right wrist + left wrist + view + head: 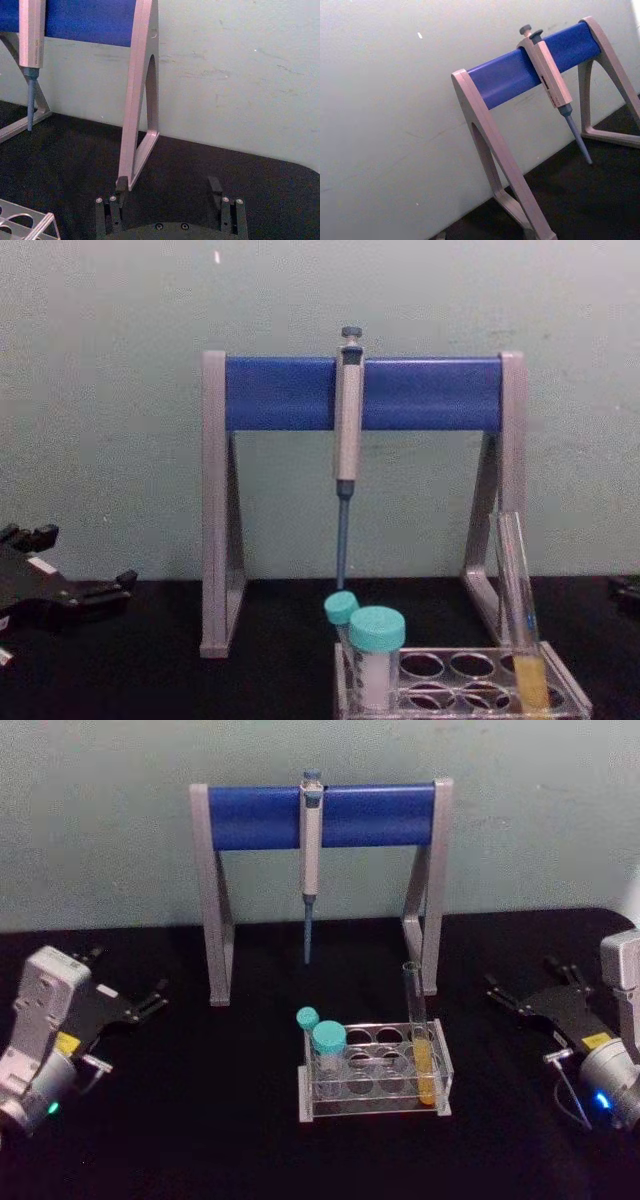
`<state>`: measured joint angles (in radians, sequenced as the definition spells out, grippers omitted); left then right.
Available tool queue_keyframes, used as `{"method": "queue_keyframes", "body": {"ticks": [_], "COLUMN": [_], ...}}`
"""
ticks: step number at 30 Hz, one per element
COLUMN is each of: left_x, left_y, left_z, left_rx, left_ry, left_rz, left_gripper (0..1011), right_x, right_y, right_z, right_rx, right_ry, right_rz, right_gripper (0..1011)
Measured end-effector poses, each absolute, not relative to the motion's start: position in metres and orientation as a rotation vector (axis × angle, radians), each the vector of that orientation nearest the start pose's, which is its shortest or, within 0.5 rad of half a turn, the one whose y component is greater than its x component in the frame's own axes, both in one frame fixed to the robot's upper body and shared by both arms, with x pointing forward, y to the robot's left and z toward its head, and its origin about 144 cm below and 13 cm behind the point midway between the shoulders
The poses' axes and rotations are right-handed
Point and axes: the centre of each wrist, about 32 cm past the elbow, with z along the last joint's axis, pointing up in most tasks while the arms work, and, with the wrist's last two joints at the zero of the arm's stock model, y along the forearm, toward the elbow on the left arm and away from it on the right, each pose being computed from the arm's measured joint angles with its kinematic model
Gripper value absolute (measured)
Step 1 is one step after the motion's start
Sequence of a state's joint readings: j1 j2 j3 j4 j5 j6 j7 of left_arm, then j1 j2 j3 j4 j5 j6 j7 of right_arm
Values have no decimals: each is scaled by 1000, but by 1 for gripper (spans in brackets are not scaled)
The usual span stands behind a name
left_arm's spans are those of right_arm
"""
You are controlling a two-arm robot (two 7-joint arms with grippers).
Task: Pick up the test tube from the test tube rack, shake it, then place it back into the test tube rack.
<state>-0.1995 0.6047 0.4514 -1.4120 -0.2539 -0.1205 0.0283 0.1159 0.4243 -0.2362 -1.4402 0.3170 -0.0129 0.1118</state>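
Head view: test tube (418, 1038), long, clear, uncapped, yellow-orange liquid low, is standing in test tube rack (375, 1070), right end. Left gripper (150, 1002) and right gripper (497, 990) are lying on desk (200, 1120), far apart, jaws released. Chest view: tube is showing a thin blue mark; no readable writing.

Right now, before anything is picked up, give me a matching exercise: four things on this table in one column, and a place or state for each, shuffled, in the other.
Things:
1. test tube
2. pipette
3. teal-capped tubes
4. right gripper

Places or states:
A. hanging from the blue bar of the stand
B. open, off to the right of the rack, holding nothing
C. standing at the rack's right end, yellow-orange liquid in its lower part
D. standing at the rack's left end

Pairs: 1-C, 2-A, 3-D, 4-B
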Motion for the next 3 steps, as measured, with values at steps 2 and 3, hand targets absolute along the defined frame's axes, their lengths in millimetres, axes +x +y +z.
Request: {"method": "queue_keyframes", "body": {"ticks": [2,3], "left_x": [489,489], "left_y": [310,310], "left_z": [1140,1140], "left_rx": [305,305], "left_ry": [-285,-285], "left_rz": [1248,1248], "left_gripper": [1001,1001], "right_x": [484,484], "right_y": [-298,-298], "right_z": [1139,1139], "right_rx": [-160,-160], "right_ry": [-31,-31], "right_rz": [-1290,-1290], "right_gripper": [1000,1000]}}
